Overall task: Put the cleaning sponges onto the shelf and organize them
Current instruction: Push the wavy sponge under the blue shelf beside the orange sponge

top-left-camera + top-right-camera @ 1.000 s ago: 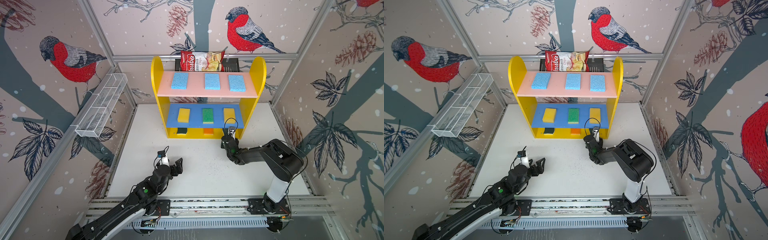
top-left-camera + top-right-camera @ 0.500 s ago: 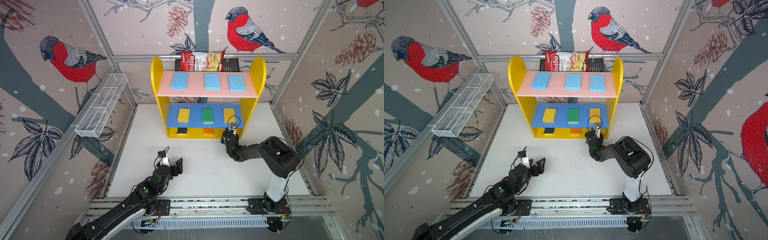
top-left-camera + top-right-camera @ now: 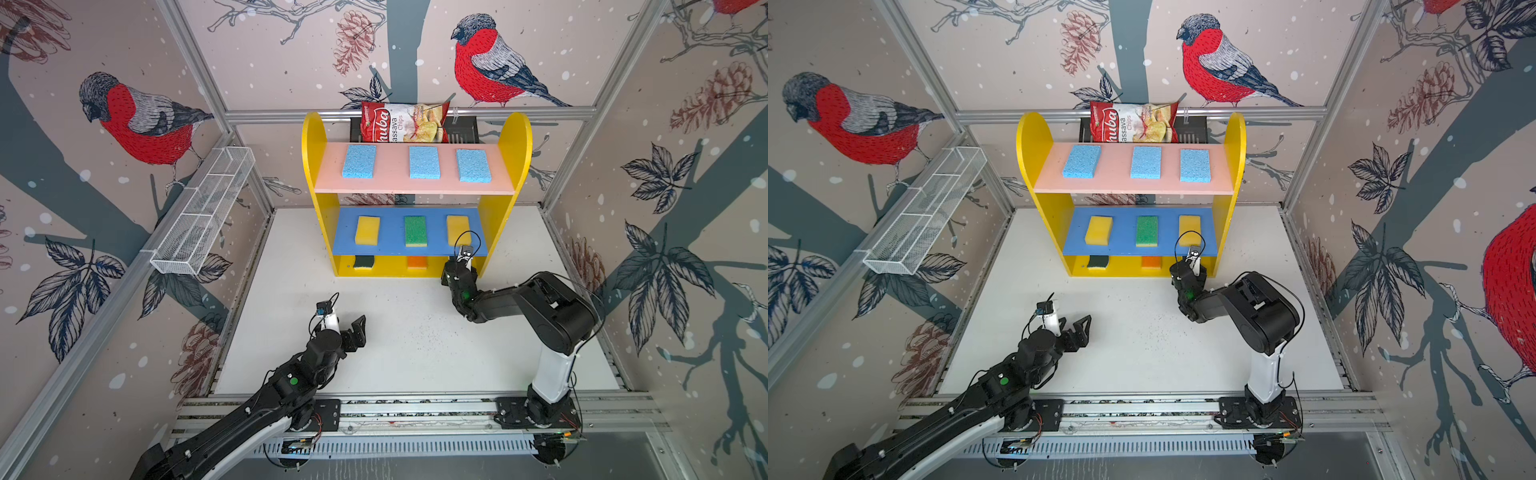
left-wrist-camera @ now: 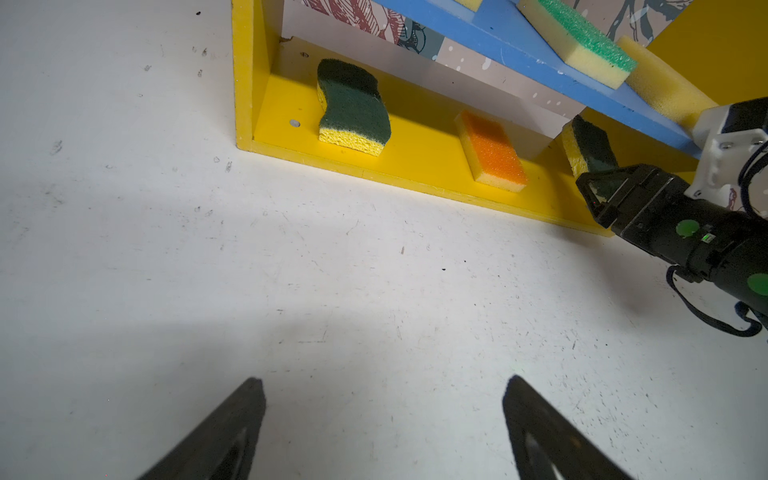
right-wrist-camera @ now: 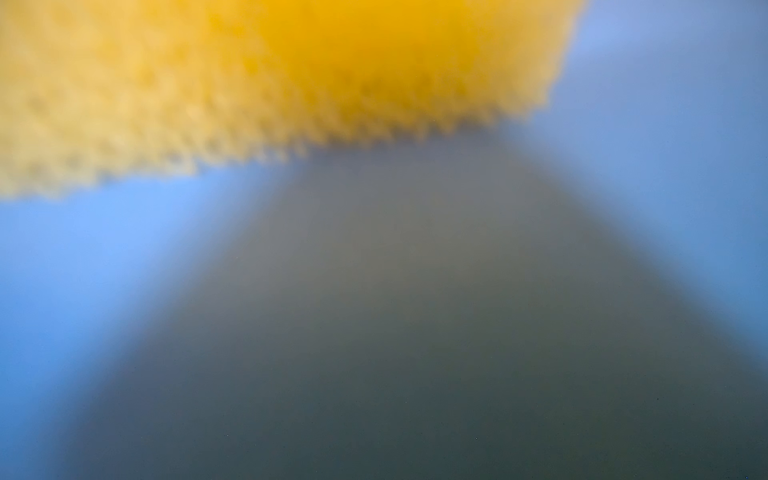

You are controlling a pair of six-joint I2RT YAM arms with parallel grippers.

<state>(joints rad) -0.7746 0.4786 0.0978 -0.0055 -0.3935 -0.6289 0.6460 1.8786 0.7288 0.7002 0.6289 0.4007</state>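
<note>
A wavy dark-green sponge [image 4: 590, 149] is seen tilted at the right end of the yellow base [image 4: 415, 166] of the shelf [image 3: 515, 158]. Its near end is hidden behind one finger of the right gripper [image 4: 598, 193], so it cannot be told whether it is clamped or merely touched. This sponge is shown only in the left wrist view. In both top views it is covered by the blue board [image 3: 392, 237] and the right wrist.

Further along the base, another wavy sponge [image 4: 353, 108] and an orange-topped sponge [image 4: 494, 156] are laid flat, apart from each other. From above, only their front edges are shown.

On the blue board a green-topped sponge [image 3: 415, 231] is flanked by two yellow sponges [image 3: 367, 230]. On the pink board [image 3: 392, 166] three light blue sponges [image 3: 424, 163] are set in a row.

The right wrist view is blurred throughout: only yellow foam [image 5: 249, 83], blue and a dark mass can be made out.

The left gripper [image 4: 382, 382] is held wide open over the white table [image 3: 415, 340], well apart from the shelf.
</note>
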